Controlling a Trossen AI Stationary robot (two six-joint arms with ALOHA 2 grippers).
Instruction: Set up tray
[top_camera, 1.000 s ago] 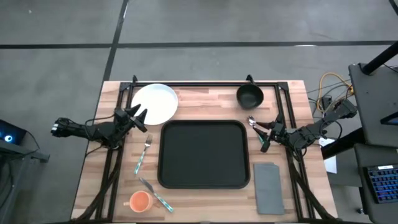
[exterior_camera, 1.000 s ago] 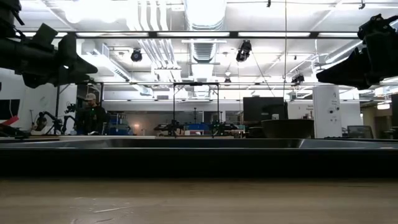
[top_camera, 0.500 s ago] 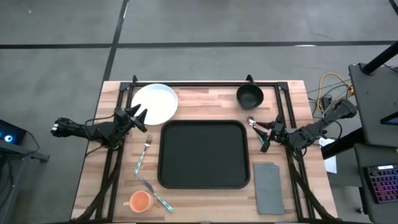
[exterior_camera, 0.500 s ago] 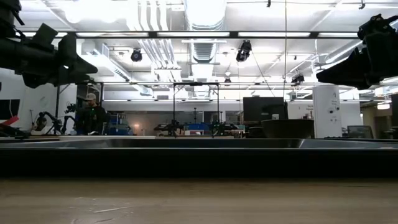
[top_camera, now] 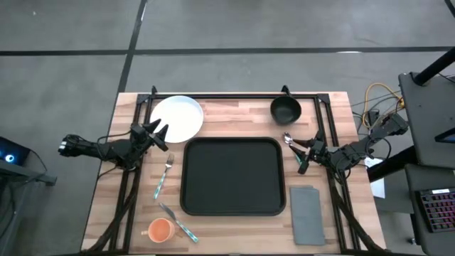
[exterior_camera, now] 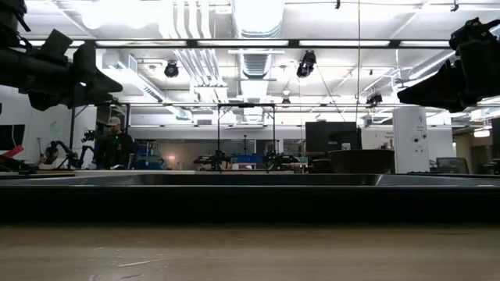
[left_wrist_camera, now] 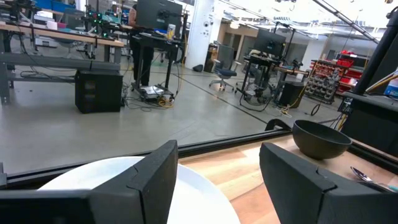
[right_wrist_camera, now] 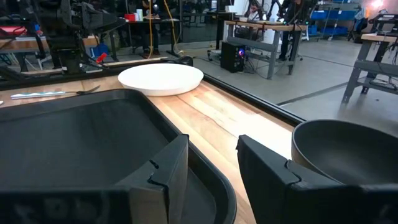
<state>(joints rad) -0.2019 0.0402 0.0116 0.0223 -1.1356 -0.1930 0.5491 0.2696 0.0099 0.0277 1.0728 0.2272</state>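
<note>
Left gripper (top_camera: 161, 134) hovers with jaws spread and nothing held, just beside the white plate's (top_camera: 177, 119) near edge; a shallow approach could shove the plate instead of catching its rim. Right gripper (top_camera: 301, 154) hangs partly parted and empty over the spoon (top_camera: 288, 139), just off the tray's (top_camera: 232, 176) right rim, so a careless descent might knock the spoon. Tray sits mid-table, bare. Farther back, the bowl (top_camera: 286, 109) could get nudged.
</note>
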